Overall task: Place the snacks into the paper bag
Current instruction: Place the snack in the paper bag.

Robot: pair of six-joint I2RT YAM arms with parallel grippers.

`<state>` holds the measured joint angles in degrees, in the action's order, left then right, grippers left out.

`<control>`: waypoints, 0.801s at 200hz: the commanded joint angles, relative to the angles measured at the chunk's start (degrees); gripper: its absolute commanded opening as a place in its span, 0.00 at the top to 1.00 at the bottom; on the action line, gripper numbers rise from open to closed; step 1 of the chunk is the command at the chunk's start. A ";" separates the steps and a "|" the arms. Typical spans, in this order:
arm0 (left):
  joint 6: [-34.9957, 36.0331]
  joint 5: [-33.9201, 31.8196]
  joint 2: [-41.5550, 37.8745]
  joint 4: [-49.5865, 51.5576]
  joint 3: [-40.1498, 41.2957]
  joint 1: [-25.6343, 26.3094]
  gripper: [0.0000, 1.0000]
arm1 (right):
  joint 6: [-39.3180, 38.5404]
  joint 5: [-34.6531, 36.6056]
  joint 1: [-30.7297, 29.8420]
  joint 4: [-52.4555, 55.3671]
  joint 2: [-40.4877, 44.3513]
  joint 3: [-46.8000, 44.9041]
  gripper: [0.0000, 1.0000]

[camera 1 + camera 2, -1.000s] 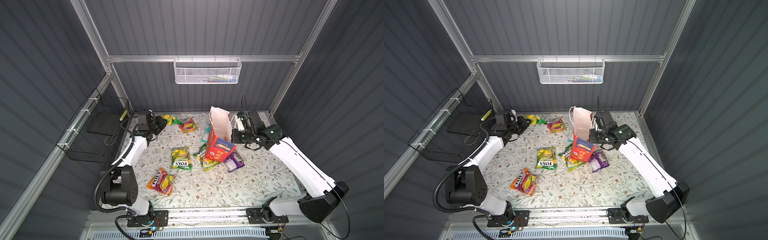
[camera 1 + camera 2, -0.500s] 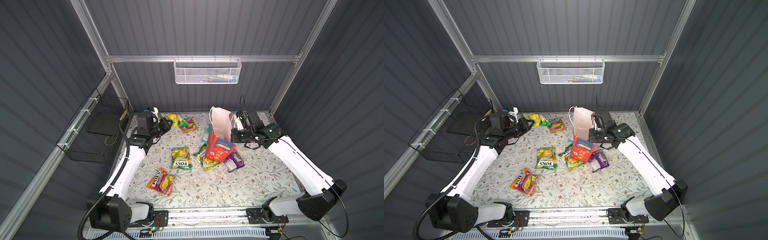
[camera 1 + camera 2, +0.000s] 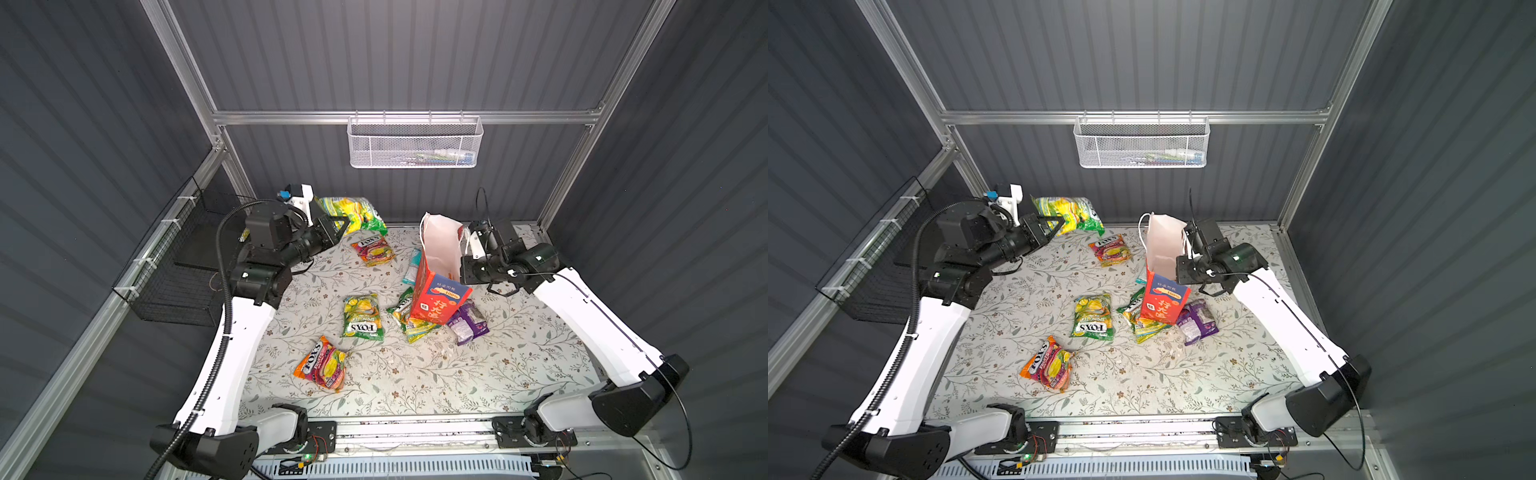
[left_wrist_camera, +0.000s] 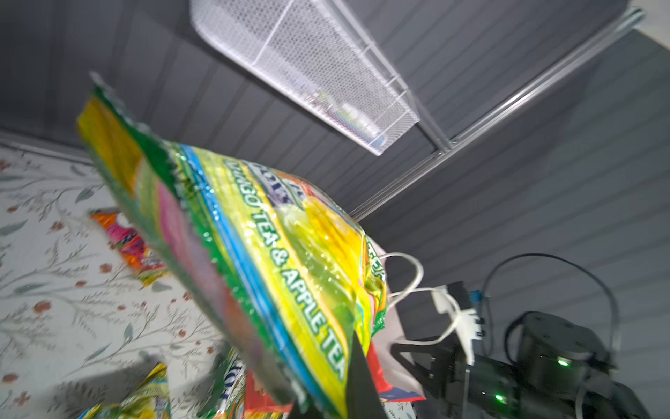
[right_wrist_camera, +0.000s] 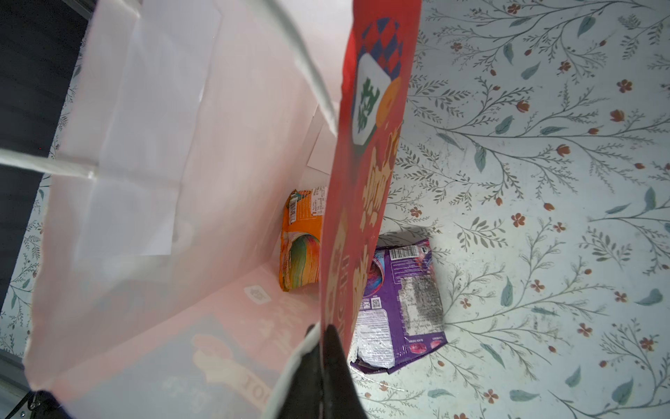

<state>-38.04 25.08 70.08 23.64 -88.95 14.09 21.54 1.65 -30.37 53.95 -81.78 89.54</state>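
The red paper bag stands right of centre, its white mouth open. My right gripper is shut on its rim. An orange packet lies inside. My left gripper is shut on a green-yellow snack packet, held in the air at the back left. On the table lie an orange-pink packet, a green-yellow one, another orange-pink one, a purple one, a teal one and a green one partly under the bag.
A white mesh basket hangs on the back wall. A black wire basket hangs on the left wall beside my left arm. The table has a floral cover and ends at a metal rail in front.
My left arm has risen from the back-left corner and lifted the green-yellow packet off the table. The right gripper has stayed on the bag's rim.
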 commanded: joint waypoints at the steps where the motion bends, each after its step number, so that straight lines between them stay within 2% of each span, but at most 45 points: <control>1: 1.24 4.47 -1.21 -1.44 -6.54 0.67 1.00 | -0.89 -1.52 0.12 0.38 -1.35 2.10 1.00; 33: -1.77 7.27 0.67 -7.35 -9.73 2.78 1.00 | -0.73 -2.24 0.06 1.03 -2.15 3.46 1.00; 68: 3.45 4.03 6.46 -5.93 -14.40 14.74 1.00 | -0.54 -2.70 -0.03 2.73 -2.75 6.26 1.00; 88: 9.34 -1.02 12.05 -0.23 -19.35 22.84 1.00 | -0.37 -2.54 0.02 3.43 -2.77 7.29 1.00; 103: 12.57 -5.56 15.60 3.63 -22.43 26.92 1.00 | -0.28 -2.12 -0.02 3.83 -2.66 7.74 1.00; 135: 17.94 -15.16 22.08 10.63 -27.55 31.07 1.00 | 0.43 -2.41 0.03 4.17 -2.47 7.63 1.00; 160: 20.46 -22.45 24.03 13.04 -28.19 32.25 1.00 | 0.70 -2.69 -0.05 4.12 -2.51 7.11 1.00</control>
<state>-23.22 12.25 93.80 32.62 -113.69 45.47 22.68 -0.03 -29.87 58.63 -84.60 95.70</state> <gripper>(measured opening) 0.090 0.049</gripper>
